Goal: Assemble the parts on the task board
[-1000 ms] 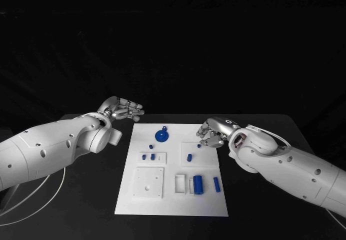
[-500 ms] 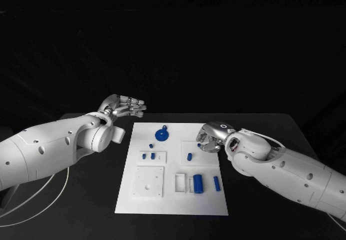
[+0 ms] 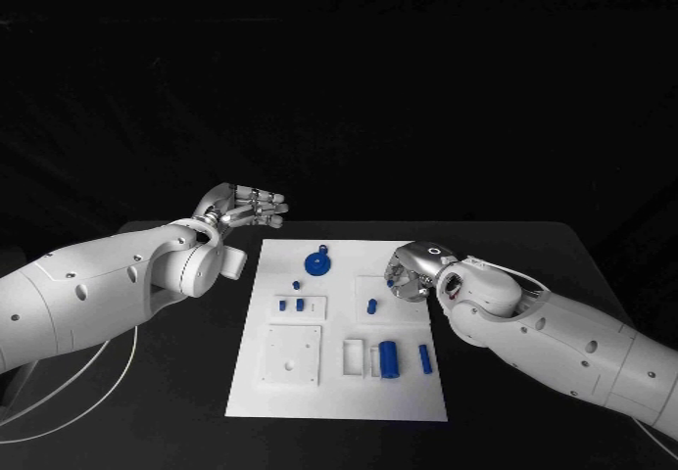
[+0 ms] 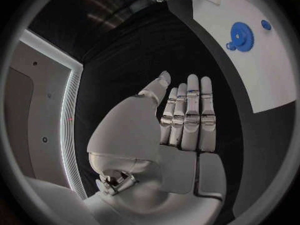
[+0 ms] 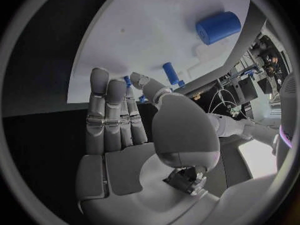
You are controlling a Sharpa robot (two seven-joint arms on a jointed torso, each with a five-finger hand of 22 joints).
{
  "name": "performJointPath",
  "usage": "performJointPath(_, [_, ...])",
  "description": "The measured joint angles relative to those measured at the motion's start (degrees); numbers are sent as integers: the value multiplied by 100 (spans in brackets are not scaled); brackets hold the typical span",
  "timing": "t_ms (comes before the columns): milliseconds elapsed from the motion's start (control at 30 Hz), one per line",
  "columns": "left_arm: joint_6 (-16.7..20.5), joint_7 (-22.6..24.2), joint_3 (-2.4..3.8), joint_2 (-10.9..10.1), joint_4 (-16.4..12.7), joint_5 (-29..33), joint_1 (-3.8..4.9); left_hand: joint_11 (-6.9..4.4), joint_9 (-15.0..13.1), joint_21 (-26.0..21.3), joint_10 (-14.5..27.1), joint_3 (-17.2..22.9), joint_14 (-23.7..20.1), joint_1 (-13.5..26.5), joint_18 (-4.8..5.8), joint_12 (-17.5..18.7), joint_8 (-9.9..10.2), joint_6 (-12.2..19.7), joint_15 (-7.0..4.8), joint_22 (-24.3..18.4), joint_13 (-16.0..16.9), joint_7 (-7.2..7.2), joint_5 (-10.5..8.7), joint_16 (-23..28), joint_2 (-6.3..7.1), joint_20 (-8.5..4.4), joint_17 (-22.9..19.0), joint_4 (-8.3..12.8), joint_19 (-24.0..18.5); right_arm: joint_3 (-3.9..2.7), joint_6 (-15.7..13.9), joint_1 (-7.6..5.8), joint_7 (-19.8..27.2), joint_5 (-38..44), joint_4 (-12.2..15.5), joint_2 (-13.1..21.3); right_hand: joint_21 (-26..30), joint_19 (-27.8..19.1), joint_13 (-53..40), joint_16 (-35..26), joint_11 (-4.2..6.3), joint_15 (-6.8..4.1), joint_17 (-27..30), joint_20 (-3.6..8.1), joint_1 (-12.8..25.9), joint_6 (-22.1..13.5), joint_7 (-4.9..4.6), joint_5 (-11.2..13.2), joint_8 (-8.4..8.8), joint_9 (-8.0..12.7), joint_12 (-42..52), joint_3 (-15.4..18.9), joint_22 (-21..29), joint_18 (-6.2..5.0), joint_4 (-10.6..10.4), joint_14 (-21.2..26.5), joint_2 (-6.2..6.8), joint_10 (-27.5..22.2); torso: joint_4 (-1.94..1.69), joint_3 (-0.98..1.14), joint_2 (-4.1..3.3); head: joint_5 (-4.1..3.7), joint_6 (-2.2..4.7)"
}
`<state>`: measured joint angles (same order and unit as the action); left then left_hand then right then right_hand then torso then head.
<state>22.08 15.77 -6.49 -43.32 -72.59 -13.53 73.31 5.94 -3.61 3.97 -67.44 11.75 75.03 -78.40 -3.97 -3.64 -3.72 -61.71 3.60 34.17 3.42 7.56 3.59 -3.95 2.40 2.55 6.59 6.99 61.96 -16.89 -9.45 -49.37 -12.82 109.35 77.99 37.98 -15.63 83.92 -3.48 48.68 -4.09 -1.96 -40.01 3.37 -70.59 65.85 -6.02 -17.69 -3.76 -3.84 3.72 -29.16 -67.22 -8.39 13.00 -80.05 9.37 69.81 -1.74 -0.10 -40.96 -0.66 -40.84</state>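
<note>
Right hand [image 3: 411,272] held empty, fingers curled, over board [image 3: 339,392] right edge near small peg [image 3: 371,306], likely poised for pickup. Left hand [image 3: 243,209] parked off board, flat, empty. Gear [image 3: 316,263] lies loose.

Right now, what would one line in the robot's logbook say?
left hand: open, beside task board, holds nothing | right hand: curled, fingers over board's right edge | blue gear: lying on board

Dim scene, black surround. Task board [image 3: 339,333] brightest, evenly lit, faint shadows only. Soft sheen on white arms. Wrist views bend straight edges strongly; dark vignette at rims. Head view sharp.
</note>
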Motion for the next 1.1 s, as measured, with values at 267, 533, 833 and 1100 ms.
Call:
performJointPath(267, [-17,9,0,0,0,17,0,0,0,0,0,-14,0,0,0,0,0,0,0,-16,0,0,0,0,0,0,1,-14,0,34,-68,12,-35,42,-79,-48,-45,0,0,0,0,21,0,-1,9,0,0,70,0,-1,0,-77,54,-1,-44,-20,36,0,1,0,-1,10,-14])
performJointPath(533, [-34,11,0,4,1,28,0,0,1,0,0,-20,52,-23,-1,0,0,0,-13,-59,0,0,0,0,-23,-21,14,-21,22,40,-85,9,-40,56,-110,-85,-52,0,-2,0,65,11,-1,-1,9,-1,0,172,0,0,0,-186,85,1,-75,-30,36,65,3,-1,0,22,-22])
performJointPath(833, [-39,11,0,17,6,34,0,0,1,0,0,-20,52,-23,0,0,0,0,-13,-64,0,0,0,0,-23,-21,19,-21,21,62,-82,-12,-40,68,-161,-140,-81,12,0,-21,144,-30,-6,-7,-30,165,46,238,0,-8,0,-185,85,15,-75,-49,-2,320,3,0,2,45,-32])
performJointPath(1100, [-48,11,0,35,16,38,0,0,1,23,0,-20,52,-23,-1,0,0,0,-13,-63,1,0,0,0,-22,-21,26,-21,21,73,-102,-17,-72,106,-177,-160,-118,21,1,-22,236,-95,-19,83,-136,460,108,580,1,-34,-30,-274,68,100,10,-73,-156,630,3,-1,2,42,-35])
